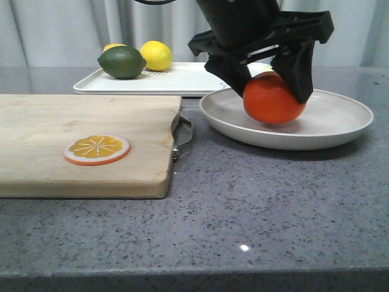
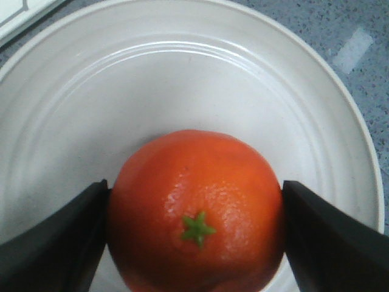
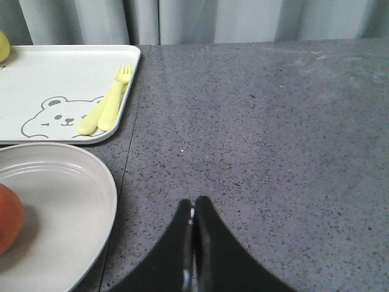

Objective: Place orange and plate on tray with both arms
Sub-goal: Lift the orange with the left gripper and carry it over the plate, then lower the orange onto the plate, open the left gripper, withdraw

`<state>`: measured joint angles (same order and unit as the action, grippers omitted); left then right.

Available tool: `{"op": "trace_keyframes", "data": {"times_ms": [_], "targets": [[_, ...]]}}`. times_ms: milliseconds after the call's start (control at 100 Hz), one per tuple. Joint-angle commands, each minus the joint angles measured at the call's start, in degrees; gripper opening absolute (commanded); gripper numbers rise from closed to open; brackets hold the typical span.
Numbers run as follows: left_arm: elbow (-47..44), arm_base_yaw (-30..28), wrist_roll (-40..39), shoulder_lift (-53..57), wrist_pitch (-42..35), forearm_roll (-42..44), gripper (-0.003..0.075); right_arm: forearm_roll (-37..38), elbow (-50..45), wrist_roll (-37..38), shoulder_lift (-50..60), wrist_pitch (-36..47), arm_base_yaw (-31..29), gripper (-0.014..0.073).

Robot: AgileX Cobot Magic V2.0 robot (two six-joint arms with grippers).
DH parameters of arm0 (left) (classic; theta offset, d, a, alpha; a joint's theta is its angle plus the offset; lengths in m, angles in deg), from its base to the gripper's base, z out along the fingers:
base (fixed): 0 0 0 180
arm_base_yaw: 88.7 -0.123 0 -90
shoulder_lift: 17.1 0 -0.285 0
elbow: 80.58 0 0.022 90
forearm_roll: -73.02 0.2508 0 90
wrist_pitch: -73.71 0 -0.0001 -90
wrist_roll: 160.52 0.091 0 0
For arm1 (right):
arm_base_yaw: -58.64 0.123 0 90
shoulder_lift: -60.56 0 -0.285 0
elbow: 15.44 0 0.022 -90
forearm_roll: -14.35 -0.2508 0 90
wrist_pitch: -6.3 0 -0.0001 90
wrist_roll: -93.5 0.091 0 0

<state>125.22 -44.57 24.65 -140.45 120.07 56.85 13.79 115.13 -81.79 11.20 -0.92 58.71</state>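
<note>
Left gripper (image 1: 271, 82) fingers clamped on both sides of the orange (image 1: 273, 98), which sits inside the plate (image 1: 340, 121), left of centre. Right gripper (image 3: 193, 243) fingers pressed together, gripping nothing, over bare counter at the plate's 3 o'clock. Tray (image 1: 182, 79) just behind the plate at 11 o'clock, carrying a lime (image 1: 122, 62), a lemon (image 1: 157, 55) and a yellow fork (image 3: 114, 100).

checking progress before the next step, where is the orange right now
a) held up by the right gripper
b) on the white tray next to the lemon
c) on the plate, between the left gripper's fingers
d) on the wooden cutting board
c: the orange sits on the plate, and the left gripper has a finger against each side of it, as the left wrist view shows.
</note>
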Motion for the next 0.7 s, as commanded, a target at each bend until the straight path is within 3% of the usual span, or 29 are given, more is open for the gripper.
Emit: {"op": "trace_keyframes", "data": {"times_ms": [0,160,690], "targets": [[2.01,0.33,0.17,3.47,-2.25,-1.22,0.0462,0.55,2.22,-0.10,-0.09,4.02,-0.19,-0.0059],[2.01,0.33,0.17,3.47,-2.25,-1.22,0.0552,0.55,2.22,-0.10,-0.09,4.02,-0.19,-0.0059],[2.51,0.33,0.17,4.43,-2.35,-1.59,0.0559,0.55,2.22,-0.10,-0.09,4.02,-0.19,-0.0059]]}}
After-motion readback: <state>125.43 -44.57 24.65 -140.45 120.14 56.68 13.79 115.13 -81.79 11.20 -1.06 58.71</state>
